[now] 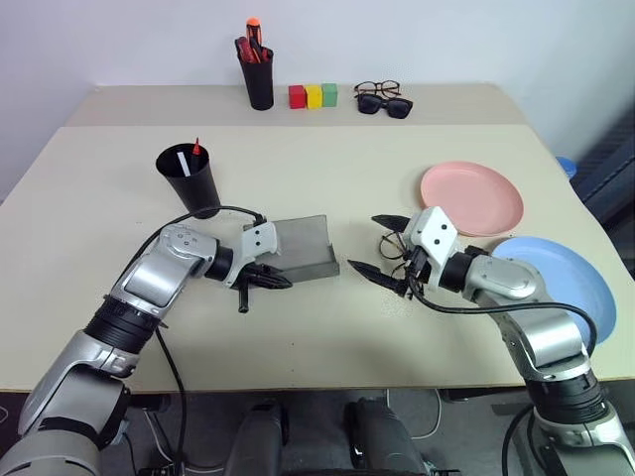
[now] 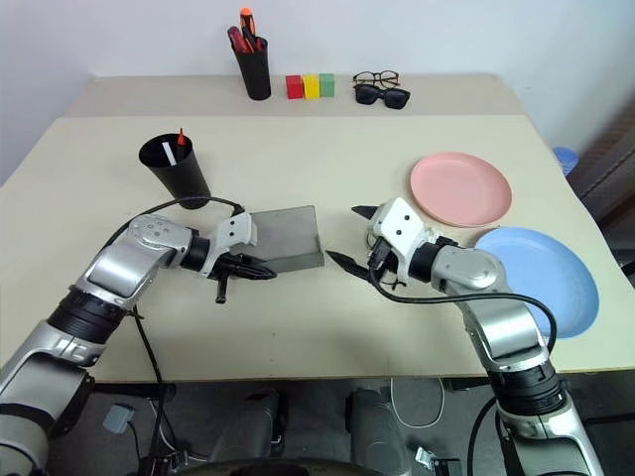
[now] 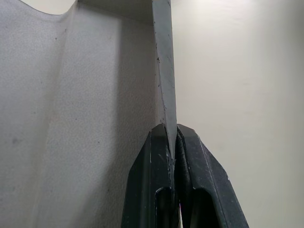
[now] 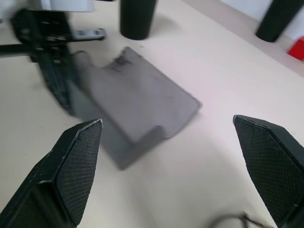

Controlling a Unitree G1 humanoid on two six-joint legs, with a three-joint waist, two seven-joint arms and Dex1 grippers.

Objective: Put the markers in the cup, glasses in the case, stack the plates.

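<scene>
Glasses (image 1: pixel 397 260), thin wire-framed ones, lie on the worktop (image 1: pixel 298 337) partly hidden under the right gripper (image 1: pixel 385 246), between the case and the pink plate; they are not yet in the case (image 1: pixel 303 248), which sits open near the middle of the worktop, grey, its flap lid folded back nearly flat; the left gripper (image 1: pixel 270 281) has its fingers clenched on the thin front edge of the case's wall, most likely to steady it or hold it open so the glasses can be slid in; the right gripper hovers just beside the case on its other side, fingers spread wide and holding nothing, apparently about to collect the glasses beneath it; the markers (image 1: pixel 189 156) already stand in the black tapered cup (image 1: pixel 190 180), a red tip and a white body showing above its rim, so that step looks done; the pink plate (image 1: pixel 470 197) and the blue plate (image 1: pixel 561 283) lie side by side at the right, just touching or barely overlapping, not yet stacked.

Worktop is pale beige and matt, with a seam running across its far part; at the back stand a straight black pen pot (image 1: pixel 258 77) with red and orange pens, three small blocks (image 1: pixel 314 95) in red, yellow and green, and two further pairs of spectacles (image 1: pixel 382 97); behind is a plain white wall (image 1: pixel 446 40).
</scene>
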